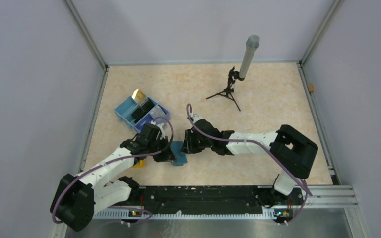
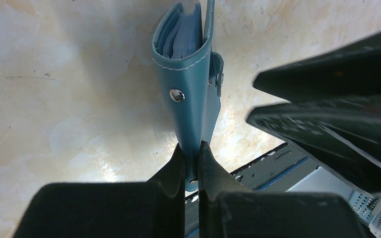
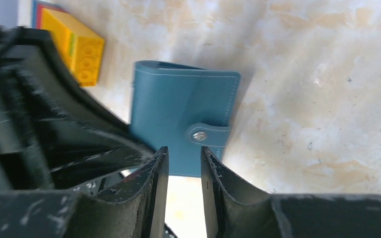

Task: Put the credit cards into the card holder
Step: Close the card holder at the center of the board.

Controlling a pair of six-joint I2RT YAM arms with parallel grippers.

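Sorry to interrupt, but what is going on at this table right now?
The left pincer is shut on one edge of the teal card holder. The right pincer is open right beside the holder, gripping nothing. A gold card sits in the blue tray farther back.

Blue partitioned tray [image 1: 125, 110] back left; small tripod [image 1: 226, 92] holding a tilted grey tube [image 1: 248, 55]; yellow studded block [image 3: 79, 47]

Top external: looks steeply down from high behind, over the whole worktop [image 1: 258, 99]. Left wrist: stares close along the left claw [image 2: 192, 149] at the card holder [image 2: 188, 84], edge-on. Right wrist: equally near, past the right claw [image 3: 183, 152], faces that holder's flat side.
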